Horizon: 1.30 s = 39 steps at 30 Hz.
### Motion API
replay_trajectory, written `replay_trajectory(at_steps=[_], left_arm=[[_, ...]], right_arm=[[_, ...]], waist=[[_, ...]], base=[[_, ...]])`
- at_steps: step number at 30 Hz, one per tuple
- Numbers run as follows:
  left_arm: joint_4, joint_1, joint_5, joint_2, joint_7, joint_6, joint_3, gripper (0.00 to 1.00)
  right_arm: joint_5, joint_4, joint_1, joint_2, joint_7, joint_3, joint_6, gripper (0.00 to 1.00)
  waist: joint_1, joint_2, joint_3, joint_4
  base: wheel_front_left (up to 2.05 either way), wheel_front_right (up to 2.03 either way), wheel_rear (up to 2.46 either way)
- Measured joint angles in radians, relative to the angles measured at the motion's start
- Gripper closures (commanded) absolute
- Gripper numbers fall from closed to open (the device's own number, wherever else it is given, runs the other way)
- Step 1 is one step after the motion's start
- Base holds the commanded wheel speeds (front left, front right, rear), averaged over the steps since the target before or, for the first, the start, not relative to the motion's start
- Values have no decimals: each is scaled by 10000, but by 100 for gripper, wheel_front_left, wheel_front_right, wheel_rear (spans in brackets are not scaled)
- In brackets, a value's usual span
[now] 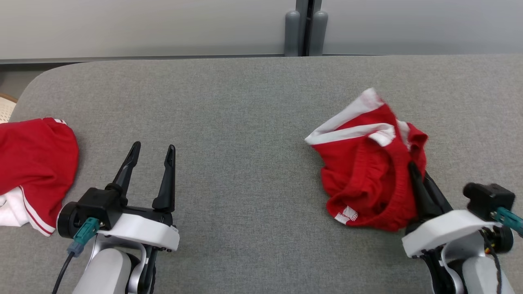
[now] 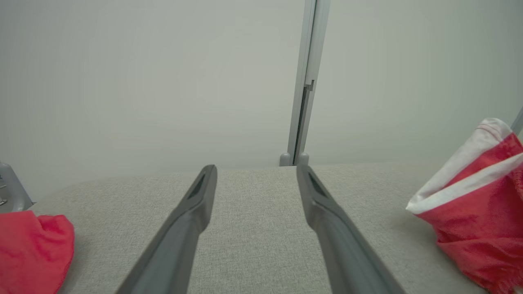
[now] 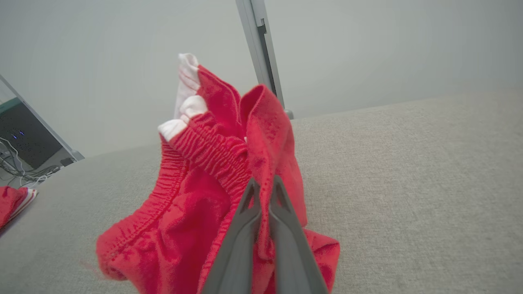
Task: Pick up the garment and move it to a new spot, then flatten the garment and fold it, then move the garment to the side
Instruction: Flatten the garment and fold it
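On your grey fabric-covered table (image 1: 245,102), the crumpled red garment with white trim (image 1: 359,171) sits centre-right. Your right gripper (image 3: 264,185) pinches a red fold, seemingly beside the waistband. Lower left, your left gripper (image 1: 152,150) stands spread wide.

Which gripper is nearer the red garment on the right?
Right. The right gripper is shut on the red garment; the left gripper hangs open, apart, to its left.

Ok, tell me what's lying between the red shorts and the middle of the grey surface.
Nothing visible. The right claw is shut on the red shorts; the grey surface toward the open left claw is bare. Another red garment lies farther left.
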<state>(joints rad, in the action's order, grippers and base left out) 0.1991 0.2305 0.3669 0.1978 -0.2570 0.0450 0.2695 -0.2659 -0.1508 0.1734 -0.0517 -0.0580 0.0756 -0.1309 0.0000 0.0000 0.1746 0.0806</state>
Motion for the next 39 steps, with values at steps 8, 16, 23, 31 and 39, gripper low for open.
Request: replay_trajectory(at_steps=[8,16,23,31,39], left_arm=[[-13,-38,33,48,-4,46,-40,0],[-6,-192,38,109,-4,113,-12,0],[-52,-559,25,234,0,240,19,0],[-182,-1230,40,378,107,418,52,0],[-426,-1613,75,493,284,550,81,0]], right_arm=[[-1768,-1369,-595,15,644,-1177,2,0],[52,-754,-511,13,2010,-1319,0,0],[1356,690,-722,-115,1843,-859,0,0],[1356,1396,-1483,-153,989,-173,0,0],[1170,1547,-1795,-82,830,-123,0,0]], waist=[[0,0,71,-238],[0,0,-29,-324],[0,0,-423,-305],[0,0,-1086,-266],[0,0,-1297,-227]], base=[[0,0,0],[0,0,0],[0,0,0],[0,0,0],[0,0,0]])
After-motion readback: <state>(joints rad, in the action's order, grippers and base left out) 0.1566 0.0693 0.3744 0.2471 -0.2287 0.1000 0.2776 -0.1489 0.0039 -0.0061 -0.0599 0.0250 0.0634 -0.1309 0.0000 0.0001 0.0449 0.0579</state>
